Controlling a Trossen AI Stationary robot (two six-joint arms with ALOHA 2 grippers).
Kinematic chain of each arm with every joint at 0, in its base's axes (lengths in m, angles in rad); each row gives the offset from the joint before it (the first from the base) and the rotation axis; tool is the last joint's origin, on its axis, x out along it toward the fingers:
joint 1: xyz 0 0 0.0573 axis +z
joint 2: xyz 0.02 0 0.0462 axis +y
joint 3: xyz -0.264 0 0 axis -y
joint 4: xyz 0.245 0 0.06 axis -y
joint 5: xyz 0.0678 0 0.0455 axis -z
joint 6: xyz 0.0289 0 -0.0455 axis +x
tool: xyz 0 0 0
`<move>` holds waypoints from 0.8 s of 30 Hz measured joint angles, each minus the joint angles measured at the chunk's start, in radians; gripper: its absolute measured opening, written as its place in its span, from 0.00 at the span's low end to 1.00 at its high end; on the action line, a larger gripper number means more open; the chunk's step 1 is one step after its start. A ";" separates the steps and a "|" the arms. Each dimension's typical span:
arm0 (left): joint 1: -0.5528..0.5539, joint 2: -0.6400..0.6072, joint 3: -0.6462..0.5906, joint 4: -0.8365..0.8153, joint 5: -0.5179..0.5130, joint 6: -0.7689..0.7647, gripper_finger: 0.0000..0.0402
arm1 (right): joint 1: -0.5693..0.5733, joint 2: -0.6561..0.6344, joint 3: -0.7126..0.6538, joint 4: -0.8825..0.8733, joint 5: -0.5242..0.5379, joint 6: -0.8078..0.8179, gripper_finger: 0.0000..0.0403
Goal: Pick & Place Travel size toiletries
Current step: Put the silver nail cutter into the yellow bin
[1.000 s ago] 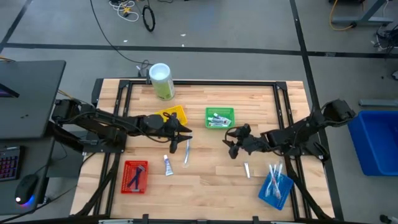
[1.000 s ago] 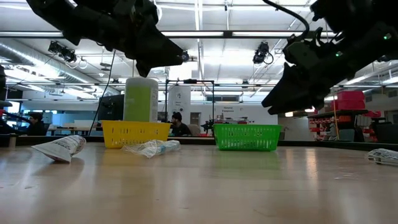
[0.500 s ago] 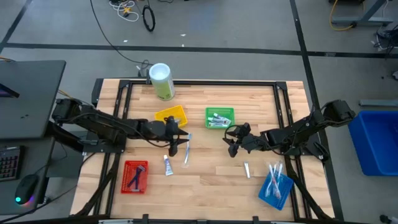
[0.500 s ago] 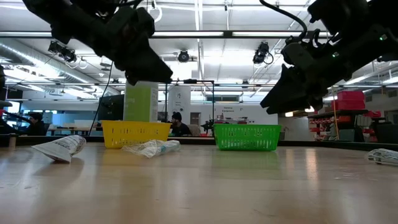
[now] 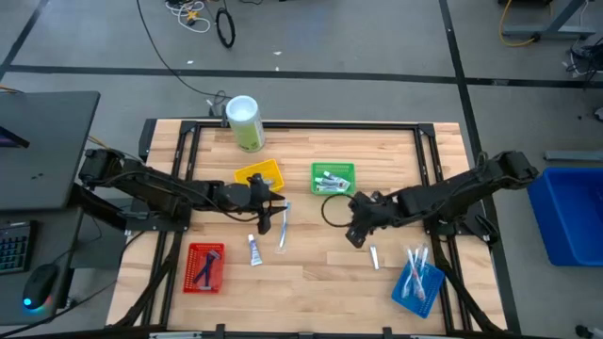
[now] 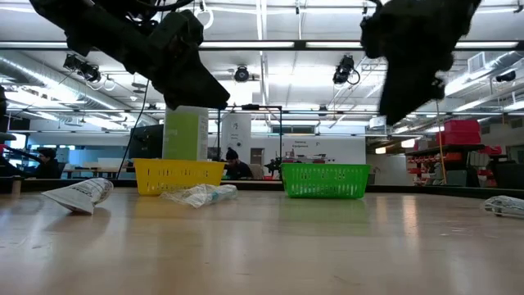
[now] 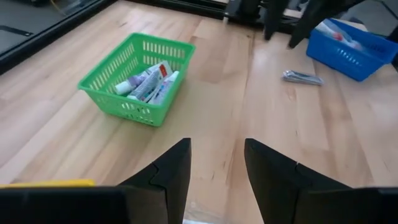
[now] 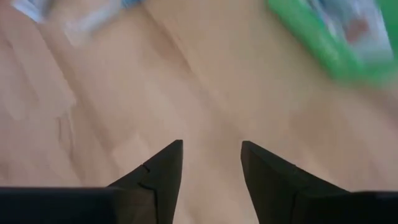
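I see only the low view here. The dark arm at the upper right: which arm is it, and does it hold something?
Observer: It is the right arm. The right gripper has its jaws open with nothing between them, above bare wood.
Operator: What lies inside the green basket?
Observer: The left wrist view shows the green basket holding a few small tubes.
Operator: And the left gripper?
Observer: The left gripper is open and empty, near a wrapped toothbrush by the yellow basket.
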 joint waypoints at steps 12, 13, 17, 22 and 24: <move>0.000 0.000 0.000 -0.002 -0.037 -0.010 0.39 | 0.065 0.140 0.037 -0.281 -0.273 0.422 0.42; 0.000 0.000 0.000 -0.002 -0.037 -0.011 0.39 | 0.066 0.151 0.028 -0.283 -0.290 0.432 0.42; 0.001 0.000 0.000 -0.003 -0.037 -0.011 0.39 | 0.066 0.184 0.003 -0.280 -0.354 0.503 0.42; 0.001 0.000 -0.001 -0.003 -0.037 -0.011 0.38 | 0.066 0.206 -0.003 -0.232 -0.379 0.519 0.42; 0.000 0.000 -0.001 -0.003 -0.037 -0.011 0.38 | 0.067 0.211 -0.003 -0.197 -0.378 0.519 0.42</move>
